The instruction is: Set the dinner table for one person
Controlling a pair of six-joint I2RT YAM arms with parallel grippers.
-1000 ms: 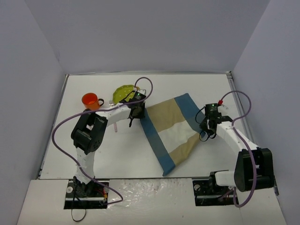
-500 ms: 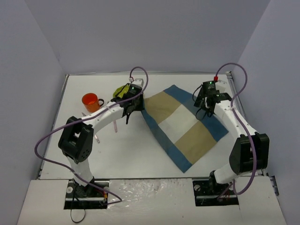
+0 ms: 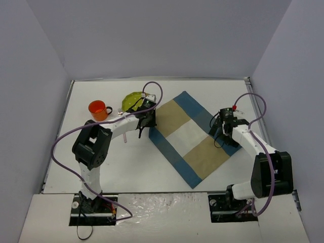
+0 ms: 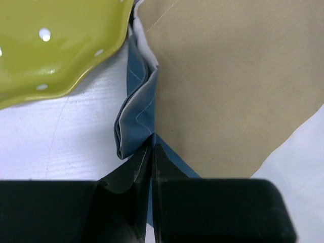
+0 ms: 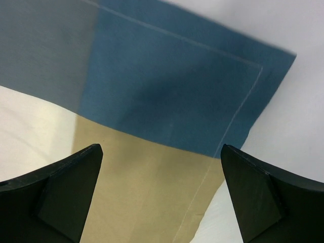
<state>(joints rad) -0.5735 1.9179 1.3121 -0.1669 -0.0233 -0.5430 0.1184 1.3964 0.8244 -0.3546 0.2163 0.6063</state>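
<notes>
Left wrist view: your left gripper (image 4: 152, 152) is clenched on the bunched blue corner of the blue-and-tan checked cloth placemat (image 4: 228, 76), beside the yellow-green scalloped plate (image 4: 50, 45). Your right gripper (image 5: 161, 157) hangs released. The mat lies diagonal on the plain white dinner table (image 3: 126, 167). Pull gently away from the plate to flatten that fold.

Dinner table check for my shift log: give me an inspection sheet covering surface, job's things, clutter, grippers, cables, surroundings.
Surface: white dinner table, no spills seen.
Job's things: placemat spread diagonally, left corner bunched; orange cup and yellow-green plate far left.
Clutter: nothing seen.
Grippers: left gripper shut on placemat's bunched corner; right gripper open near its right corner.
Cables: purple cables loop off both arms.
Surroundings: lavender walls on three sides.
</notes>
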